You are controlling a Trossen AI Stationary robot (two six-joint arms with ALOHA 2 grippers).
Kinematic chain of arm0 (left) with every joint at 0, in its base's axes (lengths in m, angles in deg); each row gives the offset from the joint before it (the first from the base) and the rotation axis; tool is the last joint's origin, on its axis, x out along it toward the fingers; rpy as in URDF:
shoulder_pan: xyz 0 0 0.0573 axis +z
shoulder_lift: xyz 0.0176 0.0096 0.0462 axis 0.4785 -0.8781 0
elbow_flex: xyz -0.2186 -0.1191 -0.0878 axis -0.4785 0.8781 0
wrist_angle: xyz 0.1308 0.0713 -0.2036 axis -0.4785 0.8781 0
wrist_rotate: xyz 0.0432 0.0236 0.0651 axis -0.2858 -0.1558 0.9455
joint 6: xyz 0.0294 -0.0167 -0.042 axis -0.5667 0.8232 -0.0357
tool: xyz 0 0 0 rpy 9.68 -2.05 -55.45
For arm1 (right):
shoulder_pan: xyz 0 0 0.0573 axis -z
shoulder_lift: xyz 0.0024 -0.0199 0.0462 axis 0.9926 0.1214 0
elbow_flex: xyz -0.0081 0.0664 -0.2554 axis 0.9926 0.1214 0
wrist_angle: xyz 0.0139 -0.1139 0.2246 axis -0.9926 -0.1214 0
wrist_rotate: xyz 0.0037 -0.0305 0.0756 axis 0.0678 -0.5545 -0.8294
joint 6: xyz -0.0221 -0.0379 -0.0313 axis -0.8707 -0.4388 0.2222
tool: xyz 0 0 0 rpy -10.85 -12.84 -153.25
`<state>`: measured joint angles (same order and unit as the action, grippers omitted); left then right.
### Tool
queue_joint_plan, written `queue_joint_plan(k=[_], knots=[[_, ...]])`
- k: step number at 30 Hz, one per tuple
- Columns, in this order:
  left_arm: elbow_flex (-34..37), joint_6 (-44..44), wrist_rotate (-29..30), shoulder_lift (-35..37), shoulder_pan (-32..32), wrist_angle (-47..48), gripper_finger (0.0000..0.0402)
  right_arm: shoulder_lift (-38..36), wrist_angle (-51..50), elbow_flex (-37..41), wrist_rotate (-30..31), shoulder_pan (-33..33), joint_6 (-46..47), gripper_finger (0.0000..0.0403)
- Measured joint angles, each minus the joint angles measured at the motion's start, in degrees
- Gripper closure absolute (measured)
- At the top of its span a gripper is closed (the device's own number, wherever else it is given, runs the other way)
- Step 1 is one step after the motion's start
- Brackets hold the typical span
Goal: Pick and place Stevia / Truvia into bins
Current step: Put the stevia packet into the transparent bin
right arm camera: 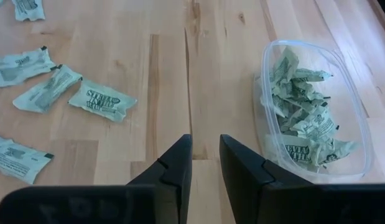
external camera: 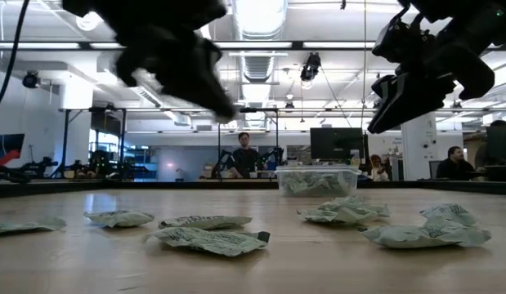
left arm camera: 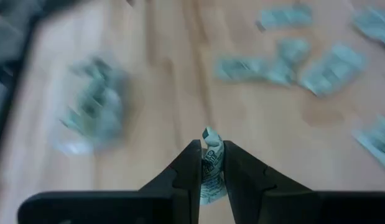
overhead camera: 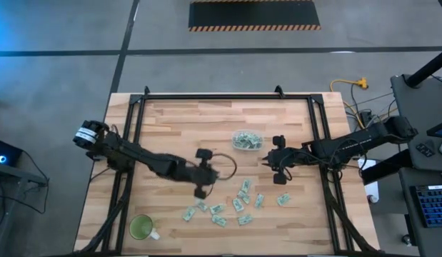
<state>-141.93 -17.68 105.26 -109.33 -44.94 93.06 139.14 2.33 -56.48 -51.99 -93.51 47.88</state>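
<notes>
A: Item one, the left hand (left arm camera: pixel 206 163)?

B: It hung above the light wooden slat table (overhead camera: pixel 178 125), near the middle, its dark fingers (left arm camera: pixel 187 168) clamped on one small pale green and white paper sachet (left arm camera: pixel 209 167), which stood out past the tips.

A: The right hand (right arm camera: pixel 205 160)?

B: It sat raised just beside the shallow clear plastic round-cornered tub (right arm camera: pixel 354 106). Its fingers stood a little apart with nothing between them.

A: The tub's contents?

B: A heap of crumpled sachets (right arm camera: pixel 304 112), same kind.

A: Loose stock?

B: About ten sachets (overhead camera: pixel 238 203) lay scattered flat on the table's near part, apart from the tub. A green cup with a handle (overhead camera: pixel 142 228) stood near the table's front left corner.
</notes>
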Motion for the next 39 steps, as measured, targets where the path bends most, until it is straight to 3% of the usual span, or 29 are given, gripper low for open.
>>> queue_joint_plan(k=[4, 8, 13, 20, 28, 35, 39], knots=[[0.1, -6.2, -2.0, -0.7, 5.6, -8.4, 0.0357, 0.0, -0.3, 0.1, 0.0, 0.0, 0.0, 0.0330], [0.1, -8.8, -8.1, -2.4, 11.8, -16.0, 0.0357, 0.0, -0.3, 0.3, 0.0, 0.0, 0.0, 0.0330], [0.1, -8.3, -16.2, -5.4, 19.1, -24.9, 0.0357, 0.0, -0.2, 0.5, 0.1, 0.0, 0.0, 0.0330], [-2.5, -2.7, -22.5, -13.6, 25.1, -34.2, 0.0357, 0.0, -0.2, 0.6, 0.1, 0.0, 0.0, 0.0330], [-11.7, 2.1, -23.5, -24.1, 26.0, -34.4, 0.0357, 0.0, -0.2, 0.8, 0.1, 0.0, 0.0, 0.0330], [-15.8, 2.1, -22.6, -26.2, 26.0, -30.2, 0.0352, 0.0, -0.1, 1.3, 0.1, 0.0, 0.3, 0.0330], [-16.4, 1.7, -22.3, -26.2, 26.1, -28.0, 0.0318, 0.0, -0.1, 1.4, 0.2, 0.0, 0.3, 0.0330]])
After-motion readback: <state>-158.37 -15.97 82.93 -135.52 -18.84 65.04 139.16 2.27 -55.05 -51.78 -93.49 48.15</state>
